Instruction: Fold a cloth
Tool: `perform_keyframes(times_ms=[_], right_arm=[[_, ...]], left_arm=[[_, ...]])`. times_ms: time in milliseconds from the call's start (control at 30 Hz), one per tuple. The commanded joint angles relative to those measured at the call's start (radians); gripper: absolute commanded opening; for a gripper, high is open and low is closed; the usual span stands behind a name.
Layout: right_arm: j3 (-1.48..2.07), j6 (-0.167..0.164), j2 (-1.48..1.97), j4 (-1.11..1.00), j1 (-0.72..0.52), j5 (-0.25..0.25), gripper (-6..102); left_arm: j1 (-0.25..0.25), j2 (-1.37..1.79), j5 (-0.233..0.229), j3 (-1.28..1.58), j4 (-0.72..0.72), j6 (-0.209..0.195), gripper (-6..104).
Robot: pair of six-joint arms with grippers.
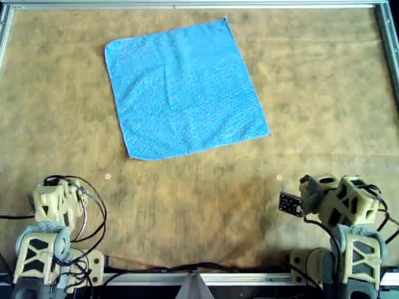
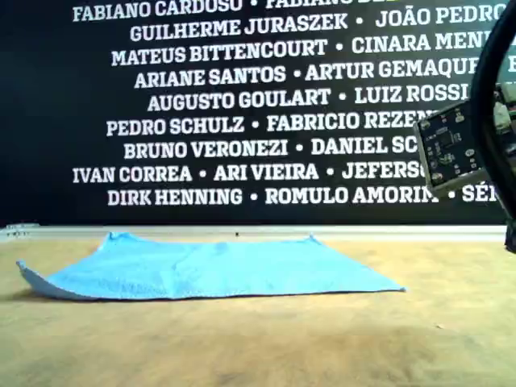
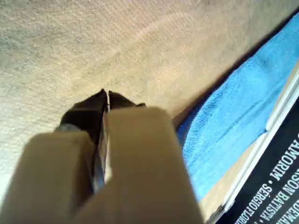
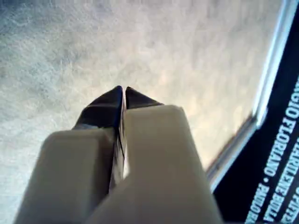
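Note:
The sky-blue cloth (image 1: 184,90) lies spread flat and turned slightly askew on the far middle of the tan table. It also shows in the exterior view (image 2: 210,270), with its near left corner slightly raised, and in the first wrist view (image 3: 238,116). My first gripper (image 3: 106,95) is shut and empty over bare table, apart from the cloth. My second gripper (image 4: 124,91) is shut and empty over bare table, with no cloth in its view. Two arms rest at the near edge, one at the overhead view's lower left (image 1: 56,202) and one at its lower right (image 1: 336,199). The wrist views do not show which is which.
A metal rail (image 1: 199,5) borders the table (image 1: 312,93) on the far side and both sides. A black wall with white names (image 2: 242,97) stands behind it. A small circuit board (image 2: 451,149) on an arm juts in at the exterior view's right. Two small orange marks (image 1: 108,177) (image 1: 278,177) sit on the felt.

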Motion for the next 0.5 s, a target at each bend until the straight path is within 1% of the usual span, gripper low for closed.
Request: perform_keyframes(times_ms=[0,33,100,167,200,267,300,333,367,433,467], right_arm=[[0.012,0.003,0.037,-0.002,0.006,-0.04,1],[0.012,-0.005,0.037,-0.003,0.006,-0.054,2],[0.012,0.0,0.037,-0.008,0.006,-0.089,7],[0.012,-0.005,0.037,-0.025,0.006,-0.13,15],[0.012,0.003,0.037,-0.034,0.005,-0.144,20],[0.012,0.003,0.037,-0.048,0.005,-0.16,31],[0.012,0.003,0.037,-0.052,0.005,-0.16,36],[0.012,-0.006,0.037,-0.052,0.005,-0.16,41],[0.012,-0.008,0.037,-0.052,0.005,-0.16,45],[0.006,-0.009,0.037,-0.054,0.009,-0.163,53],[-0.002,0.002,0.037,-0.055,0.011,-0.163,57]], left_arm=[[0.006,0.009,0.008,-0.02,-0.017,-0.006,14],[0.006,0.009,0.008,-0.02,-0.017,-0.006,21],[0.006,0.008,0.008,-0.02,-0.015,-0.006,37],[0.006,0.005,0.006,-0.02,-0.015,-0.005,52],[0.006,0.006,0.006,-0.02,-0.015,0.005,59],[0.006,0.008,0.006,-0.02,-0.015,0.006,70],[0.006,0.008,0.006,-0.02,-0.015,0.006,74],[0.006,0.008,0.006,-0.02,-0.015,0.006,78],[0.006,0.008,0.006,-0.02,-0.015,-0.003,81],[0.005,0.009,0.008,-0.02,-0.015,-0.005,85],[0.005,0.009,0.008,-0.028,-0.015,-0.005,86]])
